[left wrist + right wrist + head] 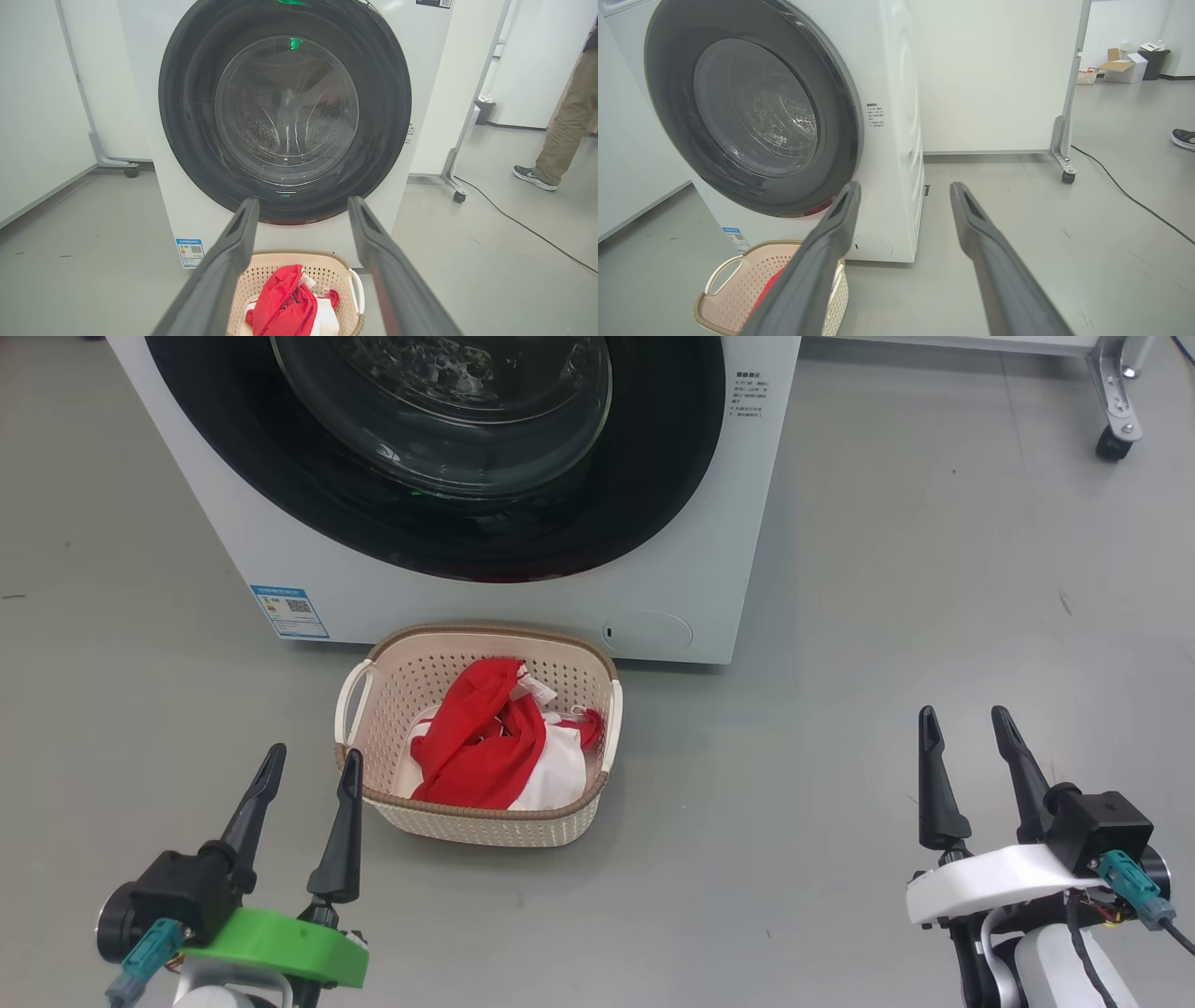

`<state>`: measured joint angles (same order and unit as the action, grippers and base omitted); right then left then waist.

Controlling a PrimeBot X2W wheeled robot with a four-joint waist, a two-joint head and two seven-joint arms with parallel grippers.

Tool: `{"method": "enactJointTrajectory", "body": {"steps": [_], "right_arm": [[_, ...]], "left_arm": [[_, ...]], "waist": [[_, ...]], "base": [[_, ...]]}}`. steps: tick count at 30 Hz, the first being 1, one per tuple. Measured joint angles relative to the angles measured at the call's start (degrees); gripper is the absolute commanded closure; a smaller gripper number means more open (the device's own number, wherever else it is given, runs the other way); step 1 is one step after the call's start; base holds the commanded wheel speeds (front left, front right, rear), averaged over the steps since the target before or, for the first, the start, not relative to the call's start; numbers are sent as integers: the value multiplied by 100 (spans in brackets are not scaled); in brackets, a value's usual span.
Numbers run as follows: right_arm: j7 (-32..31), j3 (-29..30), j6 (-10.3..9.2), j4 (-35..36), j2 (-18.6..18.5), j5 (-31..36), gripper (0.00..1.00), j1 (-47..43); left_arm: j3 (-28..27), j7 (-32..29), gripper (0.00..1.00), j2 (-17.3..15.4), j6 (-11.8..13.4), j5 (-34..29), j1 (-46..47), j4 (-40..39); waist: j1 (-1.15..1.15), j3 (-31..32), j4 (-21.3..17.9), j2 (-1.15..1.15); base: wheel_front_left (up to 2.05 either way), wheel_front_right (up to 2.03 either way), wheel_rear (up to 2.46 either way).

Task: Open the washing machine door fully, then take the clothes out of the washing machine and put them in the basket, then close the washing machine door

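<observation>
The white washing machine [709,504] stands ahead with its round black-rimmed door [653,495] shut flat against the front, the steel drum showing through the glass [286,107]. On the floor in front sits the cream basket [392,691] holding the red and white clothes [485,747]. My left gripper [313,767] hangs open and empty just left of the basket. My right gripper [966,728] is open and empty well off to the right, over bare floor. In the right wrist view the basket [733,289] lies at lower left, the door [840,116] above it.
A wheeled white partition [1064,158] stands right of the machine, with a black cable [1125,196] trailing over the grey floor. A person's leg and shoe [556,140] are at the far right. Another panel on castors [112,163] is to the left.
</observation>
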<state>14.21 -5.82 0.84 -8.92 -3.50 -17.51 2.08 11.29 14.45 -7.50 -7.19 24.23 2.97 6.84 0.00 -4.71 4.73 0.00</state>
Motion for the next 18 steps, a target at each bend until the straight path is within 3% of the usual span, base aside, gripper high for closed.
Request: {"method": "enactJointTrajectory", "body": {"steps": [10,11,18], "right_arm": [[0,0,0,2,7,1,0,-1],[-5,-3,3,-33,11,-1,100,-5],[-29,-31,3,-398,100,-10,100,-243]], "left_arm": [[2,0,0,-14,0,15,-4,-1],[16,-4,100,-9,0,60,-5,36],[86,-27,100,146,0,64,-116,391]], "waist": [[0,20,-7,0],[0,26,-9,0],[0,26,-10,0]], "base": [[0,0,0],[0,0,0],[0,0,0]]}}
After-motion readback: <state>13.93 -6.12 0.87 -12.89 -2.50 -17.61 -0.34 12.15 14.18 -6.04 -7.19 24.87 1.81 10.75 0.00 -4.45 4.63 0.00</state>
